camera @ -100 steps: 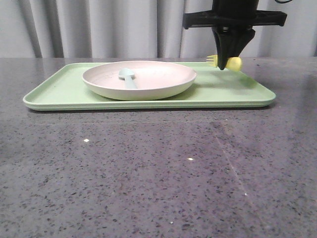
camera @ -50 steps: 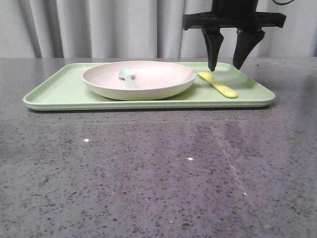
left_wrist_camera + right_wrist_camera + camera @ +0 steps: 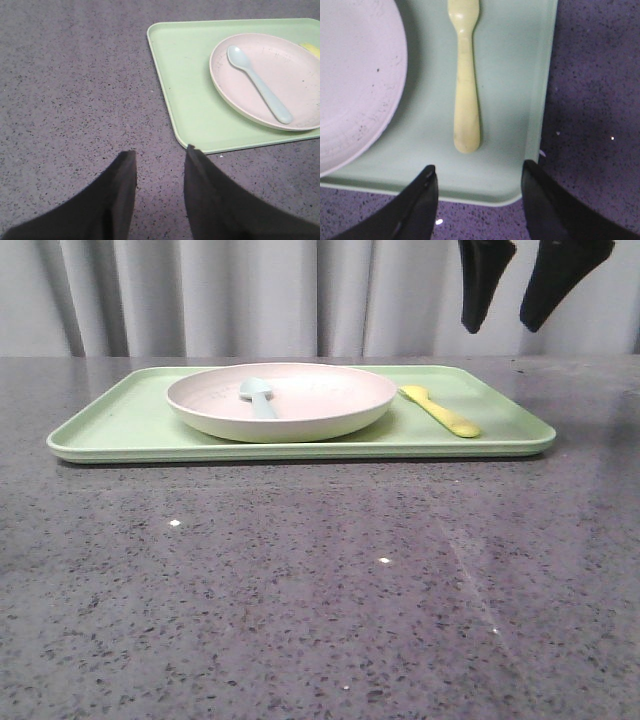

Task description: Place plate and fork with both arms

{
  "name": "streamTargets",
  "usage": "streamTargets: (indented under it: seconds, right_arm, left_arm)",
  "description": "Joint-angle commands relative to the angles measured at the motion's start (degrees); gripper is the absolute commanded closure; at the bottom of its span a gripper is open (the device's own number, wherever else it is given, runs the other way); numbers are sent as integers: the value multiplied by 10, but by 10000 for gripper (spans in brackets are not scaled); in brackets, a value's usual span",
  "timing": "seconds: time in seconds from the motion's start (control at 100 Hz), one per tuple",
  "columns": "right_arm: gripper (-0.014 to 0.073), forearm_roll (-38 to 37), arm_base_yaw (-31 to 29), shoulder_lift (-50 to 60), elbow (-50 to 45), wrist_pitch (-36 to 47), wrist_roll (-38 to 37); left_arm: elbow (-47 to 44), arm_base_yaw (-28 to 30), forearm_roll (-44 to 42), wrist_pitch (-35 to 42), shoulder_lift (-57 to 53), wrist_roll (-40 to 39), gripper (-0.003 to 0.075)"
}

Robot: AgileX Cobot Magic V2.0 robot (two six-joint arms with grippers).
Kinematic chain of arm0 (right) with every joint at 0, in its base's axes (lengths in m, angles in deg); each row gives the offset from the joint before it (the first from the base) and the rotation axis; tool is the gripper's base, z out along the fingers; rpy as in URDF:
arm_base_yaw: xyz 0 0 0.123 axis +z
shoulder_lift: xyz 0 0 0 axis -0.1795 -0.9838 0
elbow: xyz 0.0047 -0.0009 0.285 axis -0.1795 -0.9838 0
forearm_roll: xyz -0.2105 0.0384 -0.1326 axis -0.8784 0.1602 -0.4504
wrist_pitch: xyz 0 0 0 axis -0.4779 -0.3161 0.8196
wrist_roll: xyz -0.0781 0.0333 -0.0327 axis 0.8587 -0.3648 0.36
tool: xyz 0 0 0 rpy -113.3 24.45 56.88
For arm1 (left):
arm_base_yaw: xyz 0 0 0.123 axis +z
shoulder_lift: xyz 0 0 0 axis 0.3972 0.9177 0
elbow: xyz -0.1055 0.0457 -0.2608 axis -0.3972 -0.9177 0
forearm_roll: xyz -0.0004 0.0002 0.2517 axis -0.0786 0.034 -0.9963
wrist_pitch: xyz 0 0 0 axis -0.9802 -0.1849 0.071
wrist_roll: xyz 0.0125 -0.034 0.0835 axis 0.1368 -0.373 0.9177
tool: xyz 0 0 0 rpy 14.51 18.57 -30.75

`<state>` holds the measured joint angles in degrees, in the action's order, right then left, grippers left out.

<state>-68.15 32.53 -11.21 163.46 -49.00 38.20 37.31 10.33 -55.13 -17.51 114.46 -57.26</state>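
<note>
From the front, the plate [image 3: 281,399] sits on the light-green tray [image 3: 120,430] on the speckled grey tabletop [image 3: 320,590], with a pale blue spoon [image 3: 258,395] lying in it. The fork [image 3: 439,410] lies flat on the tray just beside the plate, on the robot's right. The right tool [image 3: 519,300] hangs above the tray's right end, its two dark fingers spread apart and holding nothing. In the left wrist view, the left tool [image 3: 160,165] is over bare tabletop [image 3: 70,85] near a tray [image 3: 185,100] corner, fingers parted and empty; the plate [image 3: 300,75] carries the spoon [image 3: 257,82]. In the right wrist view, the right tool [image 3: 479,175] is open above the tray [image 3: 515,90]; the fork [image 3: 465,75] lies free between the plate [image 3: 355,75] and the tray's rim.
</note>
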Motion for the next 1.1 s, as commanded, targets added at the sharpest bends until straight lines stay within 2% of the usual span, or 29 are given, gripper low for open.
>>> streamTargets:
  seconds: [0.0, 0.2, 0.44, 0.56, 0.77, 0.82, 1.09]
  right_arm:
    - [199, -6, 0, 80, -43, 67, 0]
    - [199, -6, 0, 221, -184, 158, 0]
    - [211, -9, 0, 380, -323, 226, 0]
    - [339, -21, 0, 454, -386, 250, 0]
    - [669, -42, 0, 564, -473, 272, 0]
    - [657, -42, 0, 584, -488, 272, 0]
    - [661, -43, 0, 670, -562, 313, 1]
  left_arm:
    - [14, -3, -3, 47, -14, -7, 479]
    - [-2, -3, -5, 54, -43, -7, 479]
    - [-33, -3, -5, 78, -75, -7, 480]
    - [-47, -3, -5, 81, -91, -7, 517]
    - [-77, -3, -5, 95, -128, -7, 703]
    - [-85, -3, -5, 95, -139, -7, 742]
    - [-124, -3, -5, 93, -206, -7, 741]
